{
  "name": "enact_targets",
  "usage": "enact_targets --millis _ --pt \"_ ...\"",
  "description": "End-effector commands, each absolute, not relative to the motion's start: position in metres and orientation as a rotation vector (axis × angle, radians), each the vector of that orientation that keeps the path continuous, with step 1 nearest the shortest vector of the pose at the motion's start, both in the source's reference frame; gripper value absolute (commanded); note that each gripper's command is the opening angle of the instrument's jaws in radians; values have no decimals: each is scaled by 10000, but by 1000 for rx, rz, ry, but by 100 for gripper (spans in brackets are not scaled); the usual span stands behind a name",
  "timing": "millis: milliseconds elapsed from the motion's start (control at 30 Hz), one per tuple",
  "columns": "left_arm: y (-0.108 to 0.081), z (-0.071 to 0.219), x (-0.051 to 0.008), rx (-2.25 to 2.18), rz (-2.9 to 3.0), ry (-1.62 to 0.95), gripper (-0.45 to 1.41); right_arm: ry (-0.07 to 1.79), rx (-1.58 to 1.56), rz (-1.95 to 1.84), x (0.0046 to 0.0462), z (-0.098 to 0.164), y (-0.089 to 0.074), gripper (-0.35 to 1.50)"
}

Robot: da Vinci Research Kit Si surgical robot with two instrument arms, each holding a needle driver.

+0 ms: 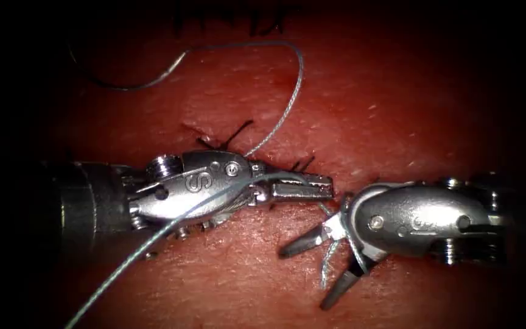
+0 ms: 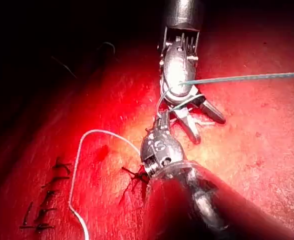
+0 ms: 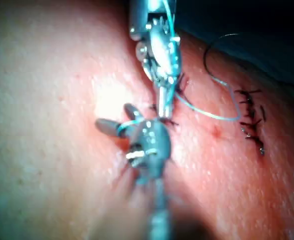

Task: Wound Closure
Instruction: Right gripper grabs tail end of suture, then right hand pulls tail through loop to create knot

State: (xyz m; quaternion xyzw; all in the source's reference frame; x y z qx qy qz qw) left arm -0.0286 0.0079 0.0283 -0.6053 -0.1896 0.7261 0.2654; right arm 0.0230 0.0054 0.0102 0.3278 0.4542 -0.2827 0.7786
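While the thread (image 1: 287, 103) lies looped around the right tool (image 1: 303, 278), I see its fingers spread wide at about five o'clock, holding nothing between them. The left tool (image 1: 305, 186) has its fingers pressed together at the centre, over the cut (image 1: 193, 128). A strand runs across them, but I cannot tell if it is pinched. What I take for the needle (image 1: 117, 87) rests free on the tissue (image 1: 397, 109) at ten o'clock, left of the cut and not in the tissue. In my judgement, good work here needs gentle, even tension, so that the loops stay on and both tips stay off the tissue.
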Motion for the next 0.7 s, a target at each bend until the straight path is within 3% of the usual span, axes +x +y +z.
enact_targets --millis 33,67,133,167,500,700 --pt "78 288 -292 -1636 1961 -513 -45 980 708 -625 236 108 53 51" --pt "78 288 -292 -1636 1961 -513 -45 977 708 -634 236 108 53 37" --pt "78 288 -292 -1636 1961 -513 -45 970 697 -660 236 109 54 -28" --pt "78 288 -292 -1636 1961 -513 -45 967 694 -667 236 109 55 -35" --pt "77 287 -290 -1628 1954 -520 -45 970 642 -657 239 112 69 -35" --pt "73 286 -287 -1631 1952 -519 -45 1100 601 -551 237 95 90 -35"
